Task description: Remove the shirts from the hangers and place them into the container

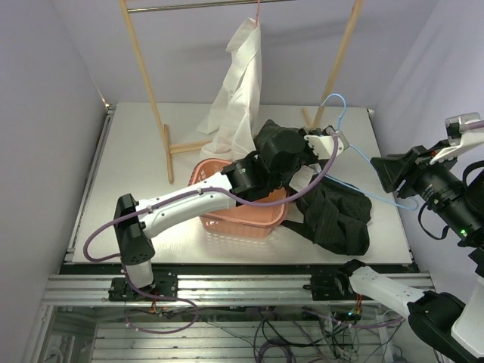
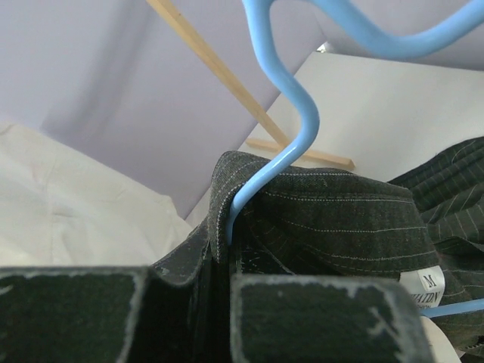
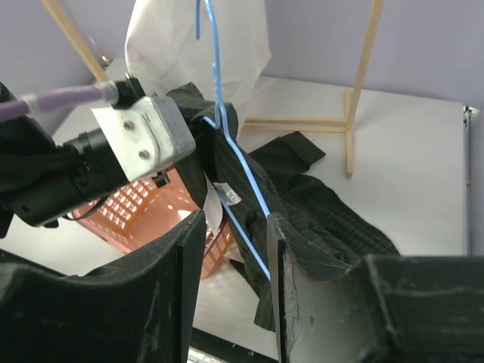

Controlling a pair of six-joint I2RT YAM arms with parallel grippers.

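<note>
My left gripper [image 1: 327,148] [image 2: 219,280] is shut on the collar of the dark pinstriped shirt [image 1: 336,215] [image 2: 340,219], held above the salmon basket [image 1: 234,223]. The light blue hanger [image 1: 345,117] [image 2: 306,113] is still threaded through that collar, and a white tag [image 2: 427,287] shows beside it. The rest of the shirt trails onto the table right of the basket. My right gripper [image 1: 378,166] [image 3: 238,249] is open, with the blue hanger's wire [image 3: 252,181] running between its jaws close to the right finger. The cream shirt [image 1: 238,91] hangs on the pink hanger [image 1: 258,13] from the rack.
The wooden rack [image 1: 147,91] [image 3: 361,83] stands at the back of the table, its feet behind the basket. Purple walls close in the left, back and right sides. The left arm lies across the basket's near left corner.
</note>
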